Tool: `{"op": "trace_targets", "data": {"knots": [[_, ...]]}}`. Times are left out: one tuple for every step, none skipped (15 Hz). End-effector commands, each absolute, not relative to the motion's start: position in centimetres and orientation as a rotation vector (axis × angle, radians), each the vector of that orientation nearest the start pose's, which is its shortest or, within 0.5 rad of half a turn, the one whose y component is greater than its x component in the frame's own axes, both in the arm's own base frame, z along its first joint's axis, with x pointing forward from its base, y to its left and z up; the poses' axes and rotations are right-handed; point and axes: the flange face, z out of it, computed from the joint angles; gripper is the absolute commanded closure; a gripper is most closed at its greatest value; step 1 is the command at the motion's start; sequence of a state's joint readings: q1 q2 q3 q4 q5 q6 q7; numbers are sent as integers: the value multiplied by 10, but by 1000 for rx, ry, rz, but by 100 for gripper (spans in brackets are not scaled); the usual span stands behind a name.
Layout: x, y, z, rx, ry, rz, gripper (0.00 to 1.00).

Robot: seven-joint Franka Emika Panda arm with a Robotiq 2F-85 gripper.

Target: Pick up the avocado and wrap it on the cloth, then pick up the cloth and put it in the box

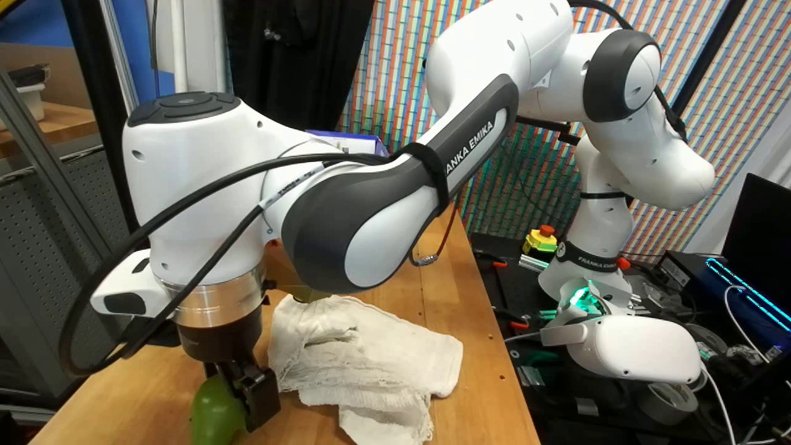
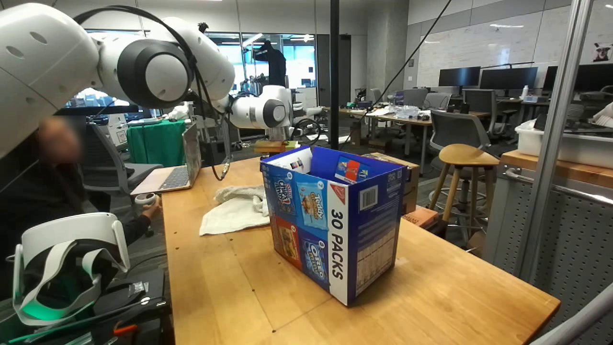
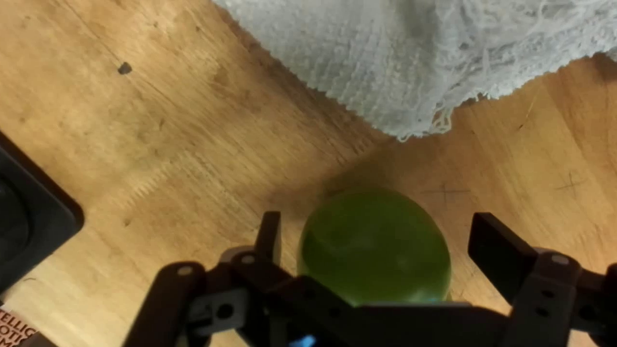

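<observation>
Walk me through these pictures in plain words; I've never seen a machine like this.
You are looking at a jointed white Franka Emika robot arm, a machine ending in a black claw. Two pictures come from cameras standing outside it, looking from different places; the close-up comes from a camera on its wrist. On the wooden table are a rumpled white cloth, a green avocado and a blue 30-pack snack box, open at the top. Nothing is held: the claw is open, with the avocado between its fingers and a gap visible on each side.
</observation>
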State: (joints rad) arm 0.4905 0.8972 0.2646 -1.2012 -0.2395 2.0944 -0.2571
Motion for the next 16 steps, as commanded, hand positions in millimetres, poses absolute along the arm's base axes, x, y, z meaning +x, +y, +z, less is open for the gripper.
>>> {"op": "trace_targets", "data": {"knots": [[607,476,249,-2685,-1551,-10,8],[607,477,248,-2681,-1549,-6,23],[607,477,247,-2679,-1549,-2,32],[607,477,246,-2679,-1549,3,41],[606,477,247,-2681,-1549,8,49],[607,476,249,-2684,-1547,8,52],[606,474,250,-2689,-1543,10,52],[606,473,251,-2691,-1541,11,53],[605,473,254,-2695,-1536,11,53],[604,472,255,-2698,-1534,9,53],[603,470,261,-2710,-1531,3,53],[603,468,265,-2717,-1529,-2,53],[603,464,273,-2733,-1523,-15,53],[603,460,281,-2744,-1506,-24,53],[603,455,292,-2761,-1484,-40,53],[603,451,301,-2777,-1471,-57,53]]}}
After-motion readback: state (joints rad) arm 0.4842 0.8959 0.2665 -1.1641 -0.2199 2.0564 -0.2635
